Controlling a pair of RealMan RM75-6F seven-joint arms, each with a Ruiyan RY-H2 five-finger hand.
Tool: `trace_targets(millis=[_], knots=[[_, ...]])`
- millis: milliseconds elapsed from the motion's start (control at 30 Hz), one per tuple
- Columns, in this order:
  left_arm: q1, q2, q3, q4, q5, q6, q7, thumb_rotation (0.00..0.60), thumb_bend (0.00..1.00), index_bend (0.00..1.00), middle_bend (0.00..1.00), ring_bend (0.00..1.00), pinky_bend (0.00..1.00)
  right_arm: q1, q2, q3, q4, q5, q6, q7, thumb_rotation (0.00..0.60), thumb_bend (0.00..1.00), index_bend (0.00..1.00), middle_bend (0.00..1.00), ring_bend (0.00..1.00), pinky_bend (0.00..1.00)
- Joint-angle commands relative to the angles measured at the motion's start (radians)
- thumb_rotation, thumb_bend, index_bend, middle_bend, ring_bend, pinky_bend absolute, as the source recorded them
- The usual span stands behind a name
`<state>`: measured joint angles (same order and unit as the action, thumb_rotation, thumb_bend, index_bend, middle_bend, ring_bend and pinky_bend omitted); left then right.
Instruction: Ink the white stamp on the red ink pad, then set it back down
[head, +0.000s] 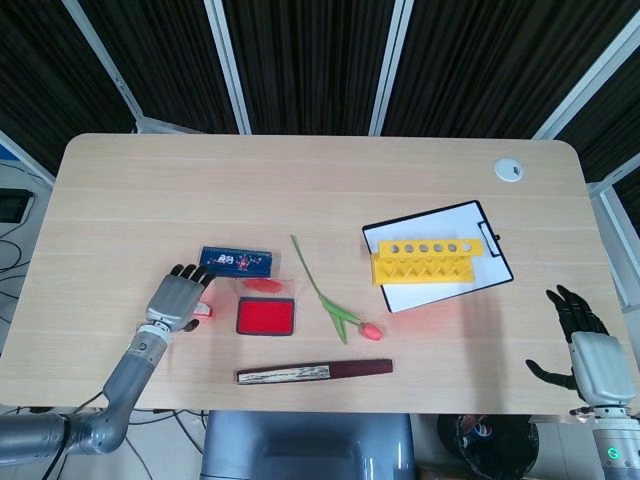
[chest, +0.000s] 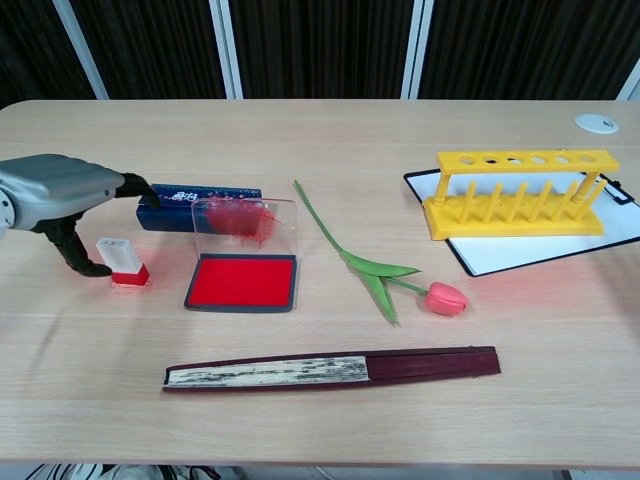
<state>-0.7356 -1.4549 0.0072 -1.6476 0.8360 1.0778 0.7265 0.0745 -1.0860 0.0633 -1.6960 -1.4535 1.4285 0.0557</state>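
Note:
The white stamp (chest: 122, 258) with its red base stands upright on the table, left of the open red ink pad (chest: 242, 281). In the head view only a bit of the stamp (head: 205, 309) shows beside my left hand (head: 178, 299). My left hand (chest: 62, 196) hovers just left of and above the stamp with its fingers spread, holding nothing. The ink pad (head: 265, 316) has its clear lid (chest: 243, 216) tilted up at the back. My right hand (head: 585, 345) hangs off the table's right front corner, fingers apart and empty.
A blue box (chest: 196, 205) lies behind the stamp and pad. An artificial tulip (chest: 385, 273) lies right of the pad, a folded fan (chest: 335, 367) in front. A yellow tube rack (chest: 521, 191) stands on a clipboard (chest: 610, 235) at right.

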Motion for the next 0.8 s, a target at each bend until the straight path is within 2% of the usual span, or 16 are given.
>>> trace_targets(millis=[33, 67, 200, 467, 633, 800], knots=[[0.062, 0.045, 0.025, -0.038, 0.158, 0.098, -0.092, 0.600, 0.17, 0.10, 0.01, 0.02, 0.07, 0.000, 0.000, 0.000, 0.001, 0.000, 0.000, 0.001, 0.600, 0.23, 0.05, 0.00, 0.00, 0.19], [0.090, 0.063, 0.043, -0.044, 0.223, 0.137, -0.133, 0.600, 0.17, 0.09, 0.00, 0.01, 0.06, 0.000, -0.001, 0.000, 0.002, 0.000, 0.000, 0.000, 0.600, 0.23, 0.05, 0.00, 0.00, 0.19], [0.167, 0.120, 0.091, -0.049, 0.361, 0.240, -0.236, 0.600, 0.15, 0.03, 0.00, 0.00, 0.03, 0.000, -0.002, 0.000, 0.004, -0.002, 0.002, -0.004, 0.600, 0.23, 0.05, 0.00, 0.00, 0.19], [0.329, 0.234, 0.183, -0.012, 0.538, 0.445, -0.394, 0.600, 0.10, 0.00, 0.00, 0.00, 0.00, -0.002, -0.009, -0.001, 0.013, -0.017, 0.017, -0.024, 0.600, 0.23, 0.05, 0.00, 0.00, 0.19], [0.411, 0.264, 0.208, 0.036, 0.596, 0.539, -0.451, 0.600, 0.10, 0.00, 0.00, 0.00, 0.00, -0.003, -0.014, -0.003, 0.020, -0.025, 0.025, -0.037, 0.600, 0.23, 0.05, 0.00, 0.00, 0.19], [0.471, 0.274, 0.215, 0.079, 0.609, 0.568, -0.525, 0.600, 0.10, 0.00, 0.00, 0.00, 0.00, -0.003, -0.017, -0.004, 0.027, -0.034, 0.031, -0.041, 0.600, 0.23, 0.05, 0.00, 0.00, 0.19]])
